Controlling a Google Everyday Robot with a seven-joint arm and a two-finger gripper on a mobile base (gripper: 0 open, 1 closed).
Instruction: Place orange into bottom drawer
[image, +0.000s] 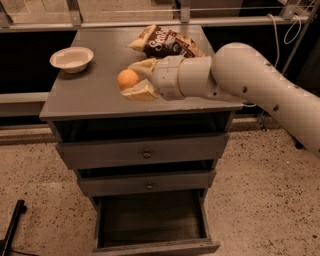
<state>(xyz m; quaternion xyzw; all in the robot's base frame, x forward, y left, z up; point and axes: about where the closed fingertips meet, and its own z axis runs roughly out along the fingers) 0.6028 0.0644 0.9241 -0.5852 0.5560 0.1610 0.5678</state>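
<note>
The gripper (133, 80) sits just left of the frame's centre, in its upper half, above the front part of the grey cabinet top (87, 97), and its 2 pale fingers (141, 92) are clamped on the orange (127, 79), 1 above the fruit and 1 below it. The white arm (250, 75) reaches in from the right edge. The orange looks lifted clear of the surface, though whether it still grazes the top is hard to tell. So the grasp appears done, while the carry and the release are left. The bottom drawer (150, 217) stands pulled out at the lower centre of the frame, its dark inside bare, so no opening step seems needed; the 2 drawers above it are shut. A white bowl (71, 58) rests at the upper left of the top, and a chip bag (167, 42) lies behind the gripper.
</note>
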